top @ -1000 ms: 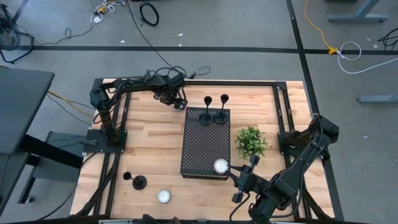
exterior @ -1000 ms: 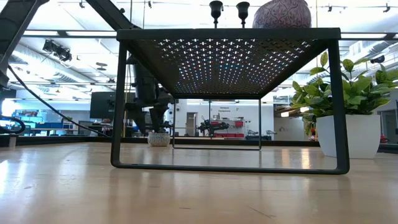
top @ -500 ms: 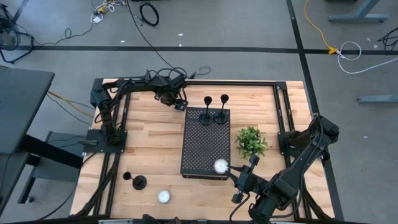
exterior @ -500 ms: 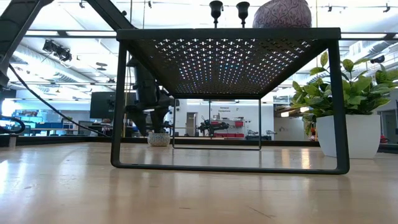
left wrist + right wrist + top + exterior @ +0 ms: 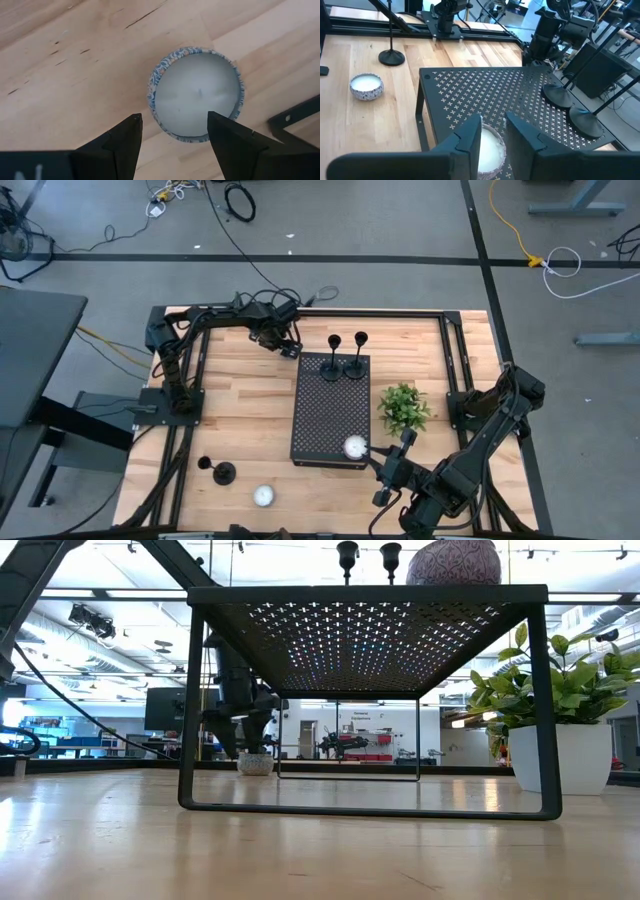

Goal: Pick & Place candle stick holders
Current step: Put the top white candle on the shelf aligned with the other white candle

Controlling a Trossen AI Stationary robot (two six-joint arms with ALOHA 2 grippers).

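Note:
Two black candle stick holders point(image 5: 333, 363) point(image 5: 357, 363) stand by their round bases on the far end of a black perforated stand point(image 5: 325, 405). A third holder point(image 5: 222, 472) stands on the table at the near left. My left gripper point(image 5: 172, 122) hangs open, pointing down, just above a blue-patterned candle cup point(image 5: 196, 92) on the table beyond the stand's far left corner. My right gripper point(image 5: 492, 122) slants down at the stand's near right corner, its fingers a narrow gap apart. A white candle point(image 5: 354, 447) sits on the stand just ahead of its tips. My right gripper's fingertips point(image 5: 371, 449) reach the near right edge of the white candle on the stand. Whether they touch it I cannot tell.
A potted green plant point(image 5: 403, 407) stands right of the stand. Another white candle point(image 5: 263, 496) sits on the table near the front edge, beside the third holder. Black frame rails run along the table's left, right and far edges.

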